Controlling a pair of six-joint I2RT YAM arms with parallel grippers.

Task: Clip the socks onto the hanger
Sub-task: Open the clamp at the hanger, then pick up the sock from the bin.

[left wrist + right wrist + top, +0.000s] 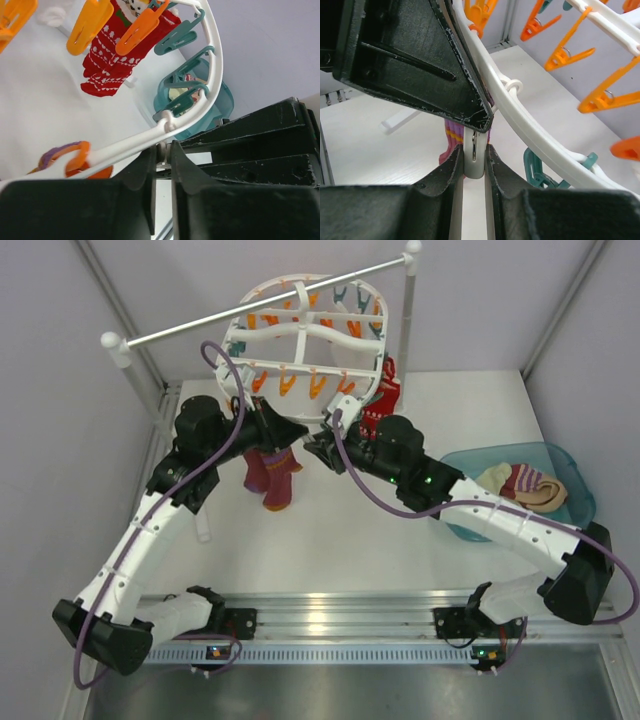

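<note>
The socks [522, 484] are left unclipped in the basin [583, 485] at right. At the hanger's [305, 330] near rim a pale clip [474, 167] is pinched by the right gripper [474, 150]. The left gripper [162, 148] is narrowed.

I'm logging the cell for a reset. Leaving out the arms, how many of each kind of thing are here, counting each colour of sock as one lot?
White clip hanger: 1
Metal rail: 1
Teal basin: 1
Sock lots: 3, namely maroon-purple socks and red patterned sock hanging from the hanger, and cream striped socks in the basin
Total: 6
</note>
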